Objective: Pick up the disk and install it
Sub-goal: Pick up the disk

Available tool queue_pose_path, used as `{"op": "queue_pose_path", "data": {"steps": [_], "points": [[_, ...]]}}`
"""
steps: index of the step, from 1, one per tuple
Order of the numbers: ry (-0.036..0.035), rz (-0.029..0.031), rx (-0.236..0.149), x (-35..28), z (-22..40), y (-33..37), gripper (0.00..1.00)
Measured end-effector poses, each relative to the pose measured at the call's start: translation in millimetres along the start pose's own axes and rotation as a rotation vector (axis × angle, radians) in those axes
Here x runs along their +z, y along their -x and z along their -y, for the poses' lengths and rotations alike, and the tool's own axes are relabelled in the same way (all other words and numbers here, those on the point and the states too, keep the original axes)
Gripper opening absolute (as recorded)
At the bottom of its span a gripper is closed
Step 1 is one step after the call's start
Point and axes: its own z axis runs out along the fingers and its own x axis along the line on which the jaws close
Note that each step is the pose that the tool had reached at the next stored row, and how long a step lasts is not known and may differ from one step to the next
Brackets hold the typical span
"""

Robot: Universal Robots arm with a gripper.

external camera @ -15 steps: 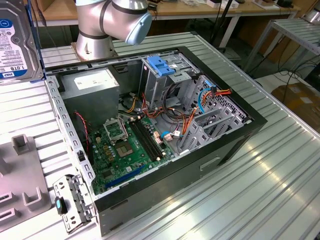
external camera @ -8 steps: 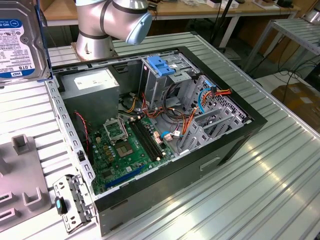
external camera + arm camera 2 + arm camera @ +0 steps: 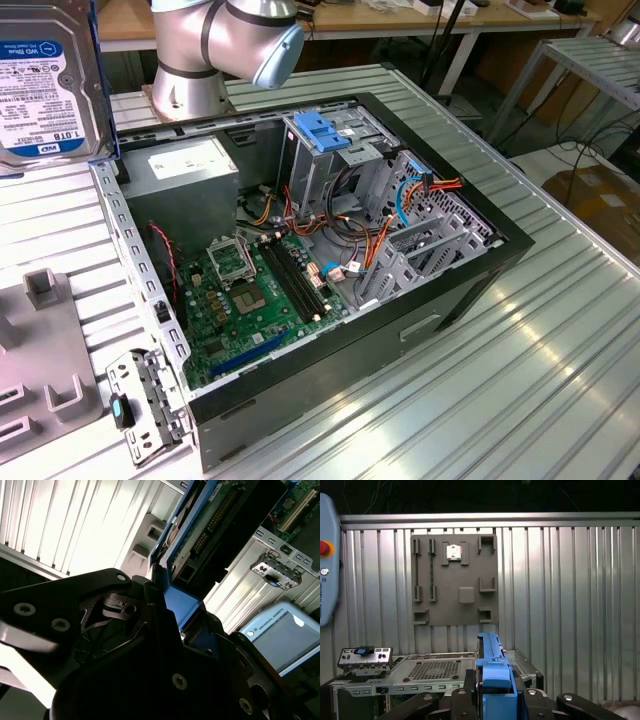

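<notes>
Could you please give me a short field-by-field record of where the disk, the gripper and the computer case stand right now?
computer case: open, lying on the ribbed table, motherboard exposed
drive cage: inside the case, light-blue latch on top
fixture plate: grey, on the table beside the case
disk: silver drive, blue carrier edges, held in the air outside the case
gripper: jaws shut on the disk's blue edge
task state: disk picked up, not installed

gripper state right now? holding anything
gripper: shut on the disk, clamped on its blue carrier edge, disk lifted clear of the table.
</notes>
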Motion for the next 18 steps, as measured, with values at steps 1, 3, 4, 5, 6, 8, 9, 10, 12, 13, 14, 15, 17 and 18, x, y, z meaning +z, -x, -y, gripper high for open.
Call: {"op": "queue_pose_path", "data": {"steps": [1,3,4,5,6,8,9,10,12,13,14,15,17,18], "points": [[0.0000,0.0000,0.000,0.0,0.7,-0.7,0.37],[0.0001,0.0000,0.000,0.1,2.0,-2.1,0.37],[0.0001,0.0000,0.000,0.1,2.7,-2.6,0.37],[0.0002,-0.0001,0.000,0.1,3.6,-3.3,0.37],[0.0001,-0.0001,0.000,0.1,4.3,-3.7,0.37],[0.0000,0.0000,0.000,0.3,6.2,-4.6,0.37],[0.0001,0.0000,0.000,0.3,7.3,-5.0,0.37],[0.0001,-0.0001,0.000,0.4,8.1,-5.2,0.37],[0.0001,-0.0001,0.000,0.5,11.2,-6.1,0.37],[0.0001,-0.0001,0.000,0.6,13.0,-6.5,0.37],[0.0001,0.0000,0.000,0.6,15.0,-6.8,0.37],[0.0001,-0.0001,0.000,0.7,16.2,-7.0,0.37],[0.0001,0.0000,0.000,0.8,19.0,-7.3,0.37],[0.0001,-0.0001,0.000,0.9,20.4,-7.4,0.37]]}}
